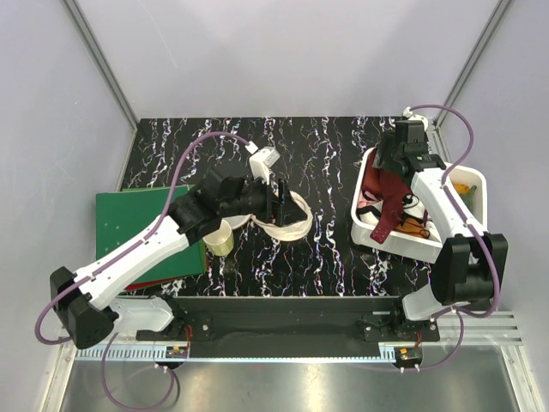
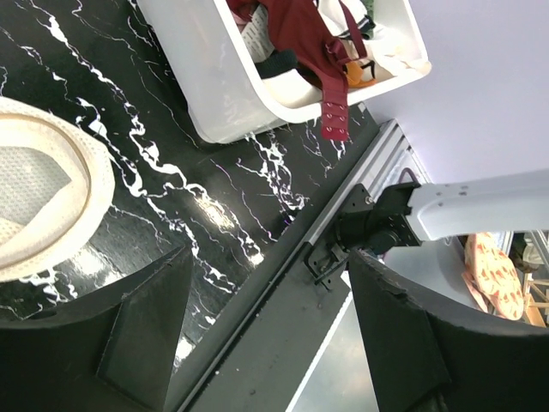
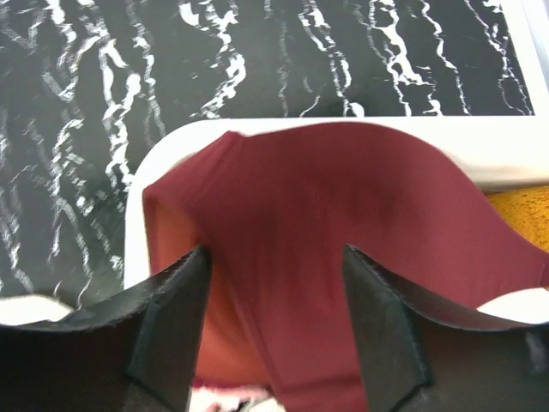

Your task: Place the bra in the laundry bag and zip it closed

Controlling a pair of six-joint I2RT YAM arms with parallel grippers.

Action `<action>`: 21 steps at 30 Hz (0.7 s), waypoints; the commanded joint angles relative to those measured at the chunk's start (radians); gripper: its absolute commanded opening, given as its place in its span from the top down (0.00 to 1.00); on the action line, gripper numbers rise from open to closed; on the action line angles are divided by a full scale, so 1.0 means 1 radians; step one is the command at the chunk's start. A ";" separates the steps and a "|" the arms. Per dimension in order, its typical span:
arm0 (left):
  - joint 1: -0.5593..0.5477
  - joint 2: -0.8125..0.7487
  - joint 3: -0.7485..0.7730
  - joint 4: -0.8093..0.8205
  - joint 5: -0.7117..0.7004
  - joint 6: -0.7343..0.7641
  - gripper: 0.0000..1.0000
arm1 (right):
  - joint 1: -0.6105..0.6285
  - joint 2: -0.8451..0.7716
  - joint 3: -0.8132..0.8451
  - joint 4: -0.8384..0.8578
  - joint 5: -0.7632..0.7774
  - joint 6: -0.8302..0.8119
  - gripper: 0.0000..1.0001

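Observation:
The maroon bra point(image 1: 378, 190) lies in the white bin point(image 1: 367, 233) on the right, with one strap end hanging over the bin's near rim. My right gripper point(image 1: 395, 174) is open just above it. In the right wrist view the bra point(image 3: 343, 206) fills the gap between my spread fingers point(image 3: 167, 318), around the gripper's middle point(image 3: 274, 287). The cream mesh laundry bag point(image 1: 292, 225) lies mid-table. My left gripper point(image 1: 280, 200) hovers at its far edge, open and empty point(image 2: 270, 296). The left wrist view shows the bag point(image 2: 51, 206) on the left and the bra point(image 2: 300, 39) in the bin.
A green board point(image 1: 146, 225) lies at the left with a red sheet under it. A small cream-yellow cup point(image 1: 219, 241) stands by its right edge, under my left arm. Orange cloth point(image 3: 515, 215) and other items lie in the bin beside the bra.

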State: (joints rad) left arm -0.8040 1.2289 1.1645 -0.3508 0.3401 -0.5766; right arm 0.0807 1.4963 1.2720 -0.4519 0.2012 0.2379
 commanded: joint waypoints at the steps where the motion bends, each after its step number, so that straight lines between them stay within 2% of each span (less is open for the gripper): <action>1: 0.000 -0.060 -0.029 0.015 -0.004 -0.022 0.23 | 0.002 0.034 0.009 0.088 0.092 -0.008 0.34; 4: 0.000 -0.068 -0.035 0.010 -0.013 -0.025 0.23 | 0.002 0.062 0.015 0.102 0.080 -0.020 0.51; 5: 0.000 -0.069 -0.035 0.012 -0.013 -0.025 0.23 | 0.002 0.071 0.018 0.102 0.078 -0.023 0.63; 8: -0.001 -0.066 -0.017 0.007 -0.013 -0.013 0.21 | 0.002 0.061 0.027 0.102 0.079 -0.046 0.81; 9: 0.000 -0.063 -0.008 0.003 -0.012 -0.005 0.20 | 0.002 0.050 0.030 0.101 0.079 -0.052 0.94; 10: -0.001 -0.060 0.001 -0.010 -0.010 0.013 0.19 | 0.002 0.039 0.039 0.096 0.075 -0.055 0.99; 15: 0.012 -0.055 0.096 -0.053 -0.013 0.090 0.10 | 0.013 -0.099 0.098 0.022 -0.023 -0.043 1.00; 21: 0.095 -0.040 0.191 -0.053 0.025 0.149 0.02 | 0.102 -0.209 0.317 -0.080 -0.199 -0.032 1.00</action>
State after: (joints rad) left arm -0.7593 1.1828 1.2572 -0.4267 0.3355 -0.4892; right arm 0.1162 1.3994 1.4048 -0.5163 0.1406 0.2035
